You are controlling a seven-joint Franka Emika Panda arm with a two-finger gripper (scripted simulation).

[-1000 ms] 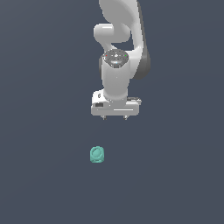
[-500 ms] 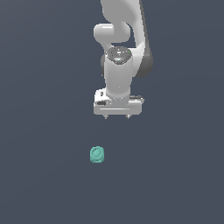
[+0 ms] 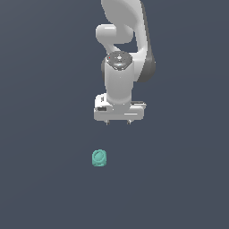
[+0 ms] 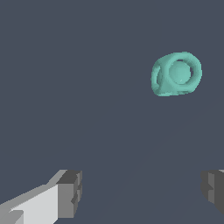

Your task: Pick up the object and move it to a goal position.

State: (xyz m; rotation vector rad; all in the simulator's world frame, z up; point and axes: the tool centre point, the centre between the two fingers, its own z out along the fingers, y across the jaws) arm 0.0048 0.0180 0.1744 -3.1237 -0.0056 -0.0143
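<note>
Jaws spread wide, nothing between them; in the wrist view the two grey finger pads (image 4: 70, 194) sit far apart with only bare dark surface in the gap. Gripper (image 3: 118, 122) points straight down, just the two short fingertips poking out under the white hand block in the exterior view. Gripper is clear of the object (image 3: 99, 158), not touching it. Object is a small teal-green chunky piece with a ring-like round face, lying on the plain dark grey floor (image 3: 44, 179), nearer the camera than the gripper and slightly toward the exterior view's left of it. In the wrist view the object (image 4: 176, 74) shows its ring face with a rounded centre inside and a second opening on its side; it sits well outside the span between the fingers, off ahead of them. White arm (image 3: 120, 53) rises above the hand, wrist joint with a dark round cap on top, upper links going out of frame at the top. Can't tell how high the fingertips are off the floor.
</note>
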